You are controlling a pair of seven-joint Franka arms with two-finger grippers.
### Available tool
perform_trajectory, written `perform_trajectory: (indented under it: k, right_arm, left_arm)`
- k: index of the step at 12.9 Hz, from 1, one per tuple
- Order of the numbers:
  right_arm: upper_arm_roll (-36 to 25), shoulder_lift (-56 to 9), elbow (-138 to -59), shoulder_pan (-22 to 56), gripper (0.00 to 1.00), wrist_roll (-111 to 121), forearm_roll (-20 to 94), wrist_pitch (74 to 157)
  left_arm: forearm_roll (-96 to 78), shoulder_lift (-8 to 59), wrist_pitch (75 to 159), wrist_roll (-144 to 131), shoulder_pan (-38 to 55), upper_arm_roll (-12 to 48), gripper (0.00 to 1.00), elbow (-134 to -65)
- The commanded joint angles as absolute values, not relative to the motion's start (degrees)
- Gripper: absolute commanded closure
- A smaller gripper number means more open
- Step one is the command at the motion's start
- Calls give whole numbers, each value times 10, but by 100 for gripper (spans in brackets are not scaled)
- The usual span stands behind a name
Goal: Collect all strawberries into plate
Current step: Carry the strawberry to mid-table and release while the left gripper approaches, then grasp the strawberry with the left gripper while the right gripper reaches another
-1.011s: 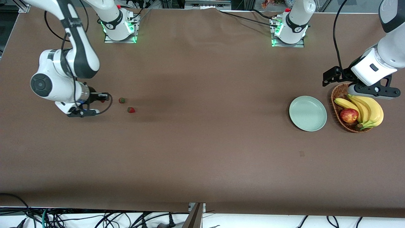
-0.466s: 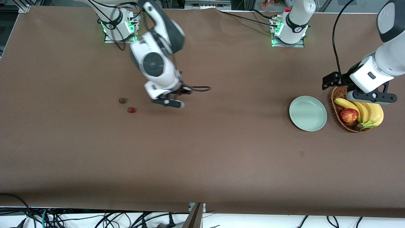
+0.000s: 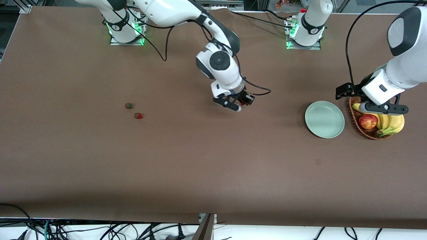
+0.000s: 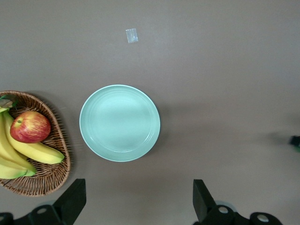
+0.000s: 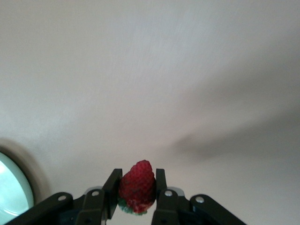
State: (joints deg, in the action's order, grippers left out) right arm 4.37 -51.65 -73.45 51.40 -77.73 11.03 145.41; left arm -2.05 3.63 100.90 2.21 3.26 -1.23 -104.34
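My right gripper [image 3: 243, 102] is shut on a strawberry [image 5: 137, 186] and holds it above the middle of the table; the berry sits red between the two black fingers in the right wrist view. Two more strawberries [image 3: 128, 105] [image 3: 138, 115] lie on the table toward the right arm's end. The pale mint-green plate [image 3: 324, 119] lies toward the left arm's end; it also shows in the left wrist view [image 4: 119, 123] and at the edge of the right wrist view [image 5: 11, 190]. My left gripper [image 3: 383, 107] is open and empty over the basket.
A brown wicker basket [image 3: 356, 117] with bananas [image 3: 391, 120] and a red-yellow apple [image 3: 368, 121] stands beside the plate at the left arm's end. A small pale tag [image 4: 131, 35] lies on the brown table cover.
My right arm has swung from the right arm's end of the table to over the middle, carrying a strawberry toward the plate. My left gripper shifted slightly over the basket toward the plate.
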Motion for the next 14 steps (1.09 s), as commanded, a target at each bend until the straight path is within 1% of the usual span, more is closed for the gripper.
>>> perform_trajectory:
  k: [1,2,3,4,5,6,8,10,11,12,14]
  right_arm:
    - [14,-579,-700,560,62,-836,113,1549]
    - [2,-591,-701,576,52,-842,113,1574]
    - [-12,-591,-701,583,34,-845,114,1573]
    - [-15,-581,-701,579,21,-840,118,1565]
    - [-19,-565,-700,575,12,-838,120,1527]
    - [-25,-550,-699,563,10,-832,118,1474]
    - [-18,-499,-702,520,9,-785,120,1398]
    - [-19,-464,-702,484,9,-688,121,1278]
    - [-19,-450,-702,463,9,-640,122,1228]
    - [-20,-433,-702,443,9,-602,119,1184]
    - [-34,-411,-706,422,9,-517,110,1124]
  left_arm:
    - [-23,25,1041,17,33,-7,0,-1078]
    - [-23,25,1055,17,34,-6,0,-1091]
    - [-23,26,1069,16,36,-6,0,-1103]
    - [-23,26,1082,16,39,-6,0,-1113]
    - [-23,27,1087,15,39,-6,0,-1120]
    - [-23,27,1093,15,40,-5,0,-1124]
    - [-23,28,1120,-4,39,10,0,-1147]
    - [-23,28,1174,-52,39,43,0,-1184]
    - [-23,32,1205,-87,40,62,0,-1200]
    - [-21,46,1235,-136,41,95,0,-1208]
    - [-11,96,1301,-245,42,161,0,-1206]
